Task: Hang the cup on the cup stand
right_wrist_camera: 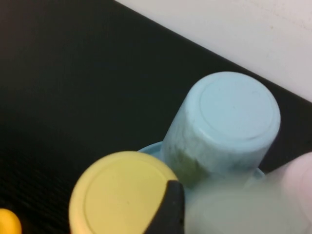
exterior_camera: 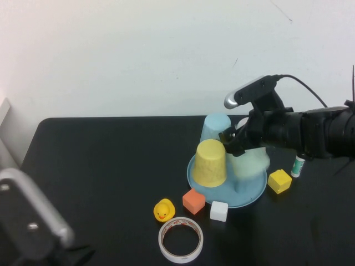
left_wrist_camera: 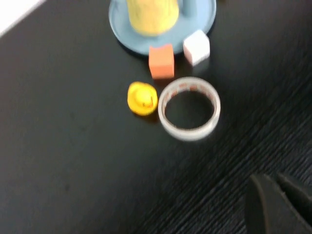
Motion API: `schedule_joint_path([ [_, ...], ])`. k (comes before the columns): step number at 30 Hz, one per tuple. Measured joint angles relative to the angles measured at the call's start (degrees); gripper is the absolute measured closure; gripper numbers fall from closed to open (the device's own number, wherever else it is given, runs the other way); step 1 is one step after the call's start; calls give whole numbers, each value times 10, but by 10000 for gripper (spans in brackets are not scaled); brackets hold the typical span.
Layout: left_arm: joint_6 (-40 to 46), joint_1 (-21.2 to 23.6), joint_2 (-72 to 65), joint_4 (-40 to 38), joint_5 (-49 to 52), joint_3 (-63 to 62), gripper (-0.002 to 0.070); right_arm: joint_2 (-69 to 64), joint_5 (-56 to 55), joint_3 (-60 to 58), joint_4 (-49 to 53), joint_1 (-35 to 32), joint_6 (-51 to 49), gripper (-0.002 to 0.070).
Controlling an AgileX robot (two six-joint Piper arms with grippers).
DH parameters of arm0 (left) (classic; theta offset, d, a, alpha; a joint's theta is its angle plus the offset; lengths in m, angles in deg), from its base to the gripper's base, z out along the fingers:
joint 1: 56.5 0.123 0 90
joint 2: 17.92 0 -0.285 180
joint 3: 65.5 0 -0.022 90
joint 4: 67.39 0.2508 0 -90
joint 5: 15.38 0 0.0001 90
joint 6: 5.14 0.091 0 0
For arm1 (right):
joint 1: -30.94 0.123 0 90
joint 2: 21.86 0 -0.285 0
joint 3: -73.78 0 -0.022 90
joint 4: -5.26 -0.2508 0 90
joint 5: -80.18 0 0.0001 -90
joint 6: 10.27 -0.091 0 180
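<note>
Right gripper (exterior_camera: 237, 143) hangs over the round light-blue plastic cup stand (exterior_camera: 252, 195), jaws spread wide around the blurred pale mint-green plastic cup (exterior_camera: 250, 165), inverted beside the yellow cup (exterior_camera: 211, 162) and light-blue cup (exterior_camera: 215, 128). Judged light, thin-walled, slick: take it across the tapered wall. Left gripper (left_wrist_camera: 278, 207) closed, high near the table's front edge.
</note>
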Motion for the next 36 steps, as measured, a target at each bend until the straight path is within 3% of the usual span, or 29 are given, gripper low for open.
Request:
schedule_joint_path([
  [8,-51,0,123,1,7,25,675,0,0,0,0,0,-20,-14],
  [11,-71,0,175,2,10,52,675,6,0,0,0,0,-21,25],
  [14,-90,0,230,7,23,77,675,29,0,-4,0,0,-21,182],
  [18,-119,0,307,46,54,110,675,95,26,-28,0,0,-21,498],
  [21,-172,0,363,101,57,134,675,153,65,-59,0,0,-21,623],
  [27,-247,0,425,194,23,172,675,276,127,-147,0,0,-21,671],
  [36,-270,0,428,204,13,183,675,483,146,-296,1,0,38,677],
])
